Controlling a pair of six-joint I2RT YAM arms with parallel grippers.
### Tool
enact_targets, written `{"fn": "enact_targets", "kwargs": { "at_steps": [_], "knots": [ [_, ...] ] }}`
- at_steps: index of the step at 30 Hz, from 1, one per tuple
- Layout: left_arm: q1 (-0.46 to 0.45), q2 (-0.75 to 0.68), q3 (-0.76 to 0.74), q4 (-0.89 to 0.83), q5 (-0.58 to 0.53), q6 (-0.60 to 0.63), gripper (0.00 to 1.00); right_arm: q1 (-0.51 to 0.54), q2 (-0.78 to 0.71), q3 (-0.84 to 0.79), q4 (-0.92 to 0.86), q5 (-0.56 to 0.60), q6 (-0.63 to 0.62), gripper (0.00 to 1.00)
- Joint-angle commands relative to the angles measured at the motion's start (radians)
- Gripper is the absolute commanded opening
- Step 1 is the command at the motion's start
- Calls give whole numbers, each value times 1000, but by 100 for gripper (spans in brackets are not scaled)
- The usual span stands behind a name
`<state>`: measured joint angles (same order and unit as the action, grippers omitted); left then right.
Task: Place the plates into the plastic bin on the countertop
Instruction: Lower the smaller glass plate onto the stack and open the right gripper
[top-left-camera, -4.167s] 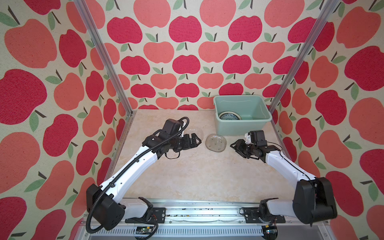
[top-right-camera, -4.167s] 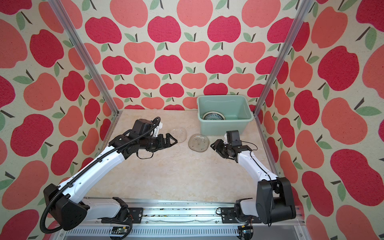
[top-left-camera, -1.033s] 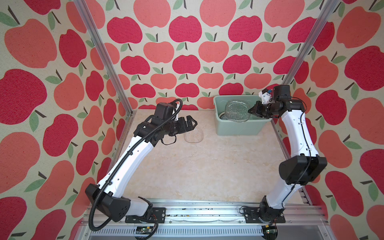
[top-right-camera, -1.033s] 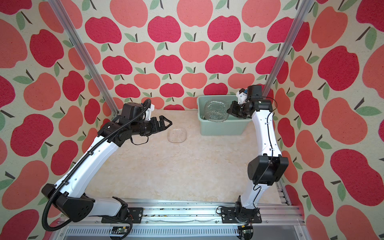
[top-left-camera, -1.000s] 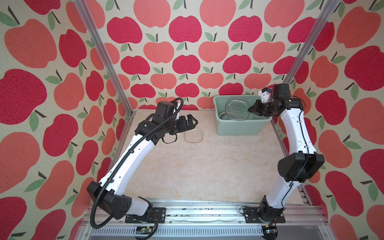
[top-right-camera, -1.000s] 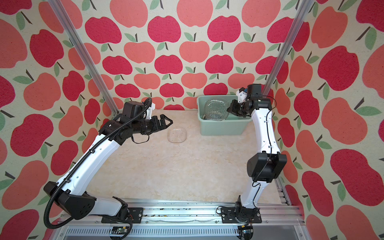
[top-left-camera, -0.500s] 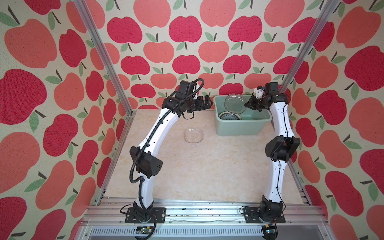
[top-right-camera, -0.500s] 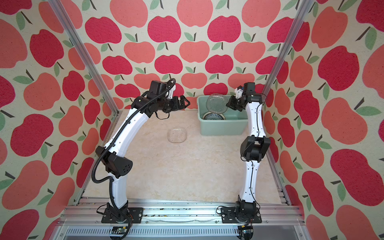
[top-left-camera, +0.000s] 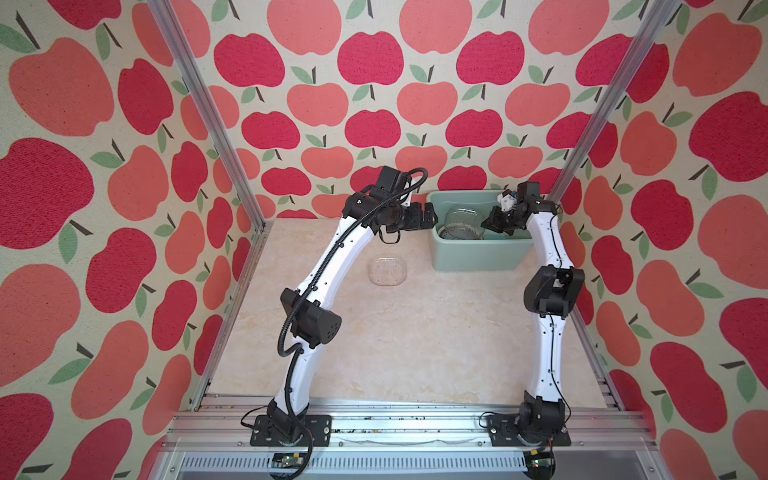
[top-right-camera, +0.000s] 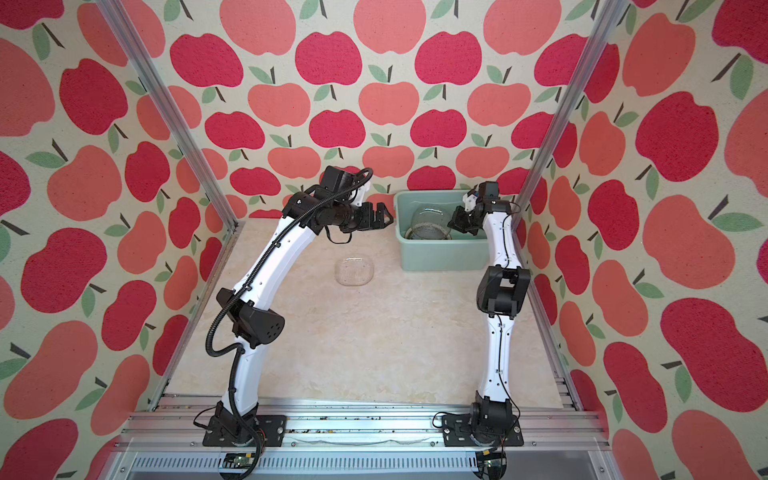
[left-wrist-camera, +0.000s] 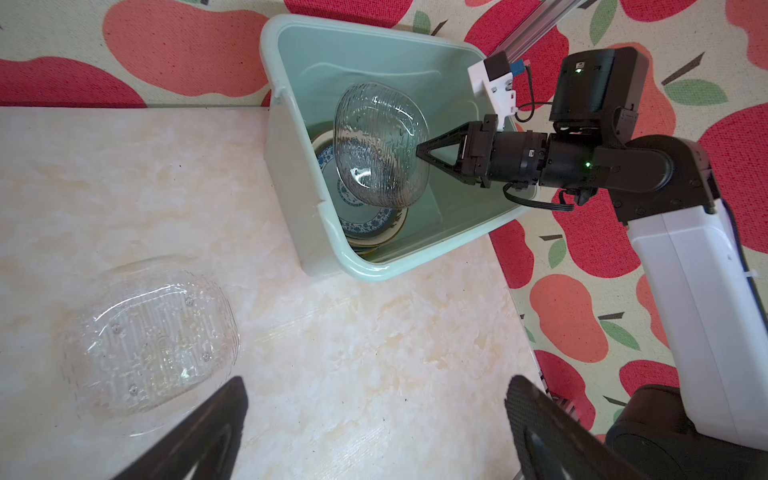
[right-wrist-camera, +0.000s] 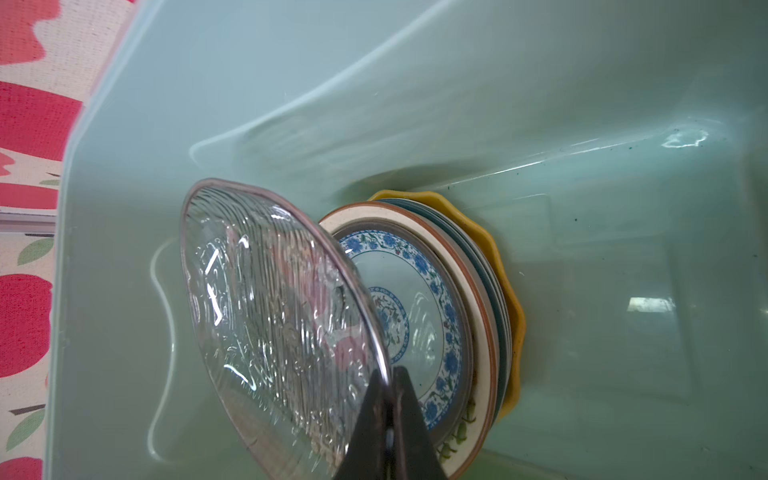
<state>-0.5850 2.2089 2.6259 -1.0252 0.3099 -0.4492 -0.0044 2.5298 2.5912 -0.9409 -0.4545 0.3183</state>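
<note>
While you look down in both top views, a cream marbled countertop forms the floor of a booth. Its three walls are papered with red and coral apples on beige. Aluminium posts mark the back corners, and a rail crosses the front edge.

A mint bin sits at the back right of the countertop, close to the right post. Your right gripper reaches into the bin from its right side. It is pinched tight on the rim of a ribbed glass plate, held tilted on edge over a stack of plates on the bin floor. A blue-flowered plate tops the stack and a yellow scalloped plate shows at the bottom. You cannot tell whether the glass plate touches the stack.

Your left gripper hangs just left of the bin, jaws wide apart and empty. A second glass plate lies flat on the countertop, left of the bin and apart from it.
</note>
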Motion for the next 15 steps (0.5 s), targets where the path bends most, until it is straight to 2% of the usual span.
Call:
{"fn": "enact_targets", "kwargs": {
  "at_steps": [1,15],
  "knots": [
    [-2,21,14,-26,-14,17,99,14,33,-12,28,-1,-29,0],
    [-3,28,13,-44,-26,20,99,28,69,-61,74,54,-32,1]
  ]
}}
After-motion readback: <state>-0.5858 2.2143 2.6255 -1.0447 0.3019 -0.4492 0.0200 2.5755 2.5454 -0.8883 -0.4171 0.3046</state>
